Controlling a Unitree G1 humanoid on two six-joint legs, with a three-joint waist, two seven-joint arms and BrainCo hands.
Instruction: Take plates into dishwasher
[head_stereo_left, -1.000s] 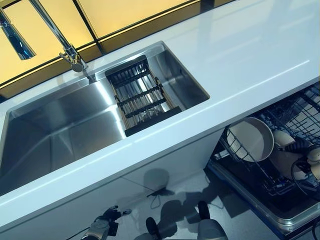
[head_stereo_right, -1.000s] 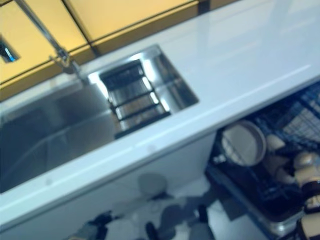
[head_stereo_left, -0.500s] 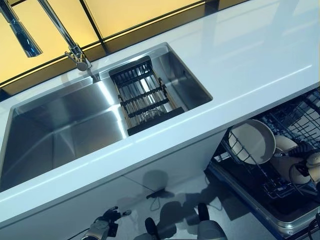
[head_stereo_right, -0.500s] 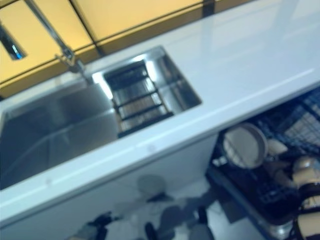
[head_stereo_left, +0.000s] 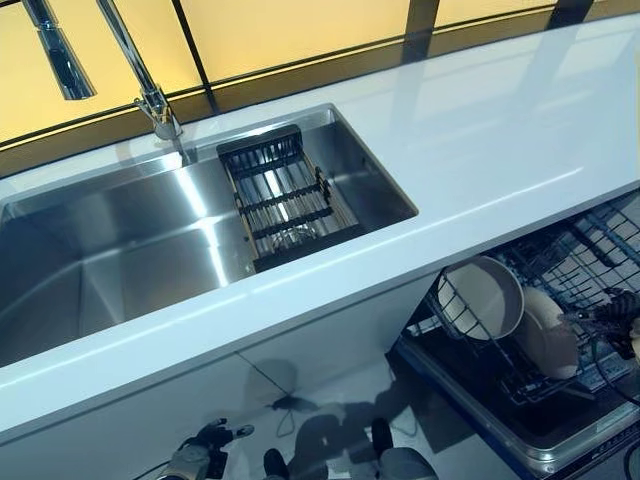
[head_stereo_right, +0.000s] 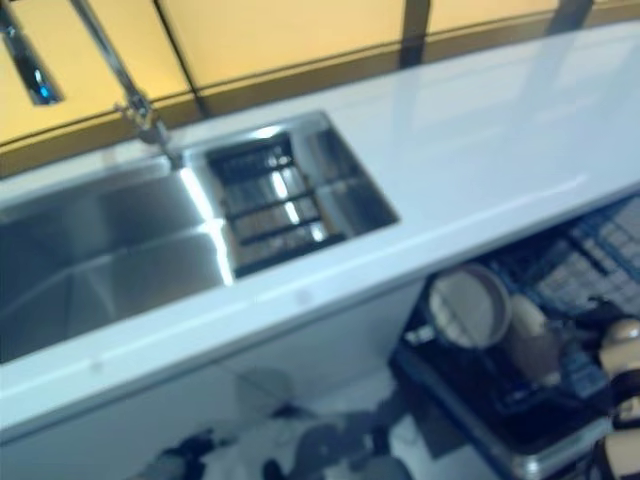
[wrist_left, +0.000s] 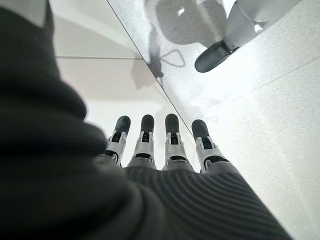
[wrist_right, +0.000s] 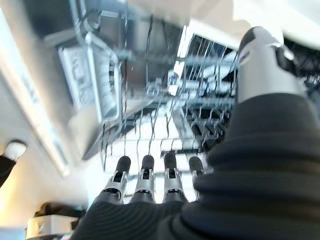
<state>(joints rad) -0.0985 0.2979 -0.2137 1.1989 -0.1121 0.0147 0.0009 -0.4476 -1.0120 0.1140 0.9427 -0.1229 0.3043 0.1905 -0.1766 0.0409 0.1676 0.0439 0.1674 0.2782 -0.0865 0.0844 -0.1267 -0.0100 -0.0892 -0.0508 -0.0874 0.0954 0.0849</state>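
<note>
The open dishwasher's lower rack (head_stereo_left: 560, 300) shows at the lower right, below the counter. A round grey dish (head_stereo_left: 485, 298) stands upright in it, with a beige plate (head_stereo_left: 548, 333) leaning just right of it. My right hand (head_stereo_left: 620, 308) hovers at the view's right edge, a little apart from the beige plate. In the right wrist view its fingers (wrist_right: 145, 175) are straight over the rack wires (wrist_right: 165, 100) and hold nothing. My left hand (head_stereo_left: 197, 458) hangs low by the cabinet front; its fingers (wrist_left: 172, 135) point straight at the floor, empty.
A steel sink (head_stereo_left: 120, 250) with a tall faucet (head_stereo_left: 140, 75) and a black drying rack (head_stereo_left: 285, 195) sits in the white counter (head_stereo_left: 480, 130). The counter's front edge overhangs the dishwasher. A detergent dispenser sits in the dishwasher door.
The whole view has swung, so the camera moved. My right hand has drawn back to the right, off the beige plate, which now leans in the rack by itself.
</note>
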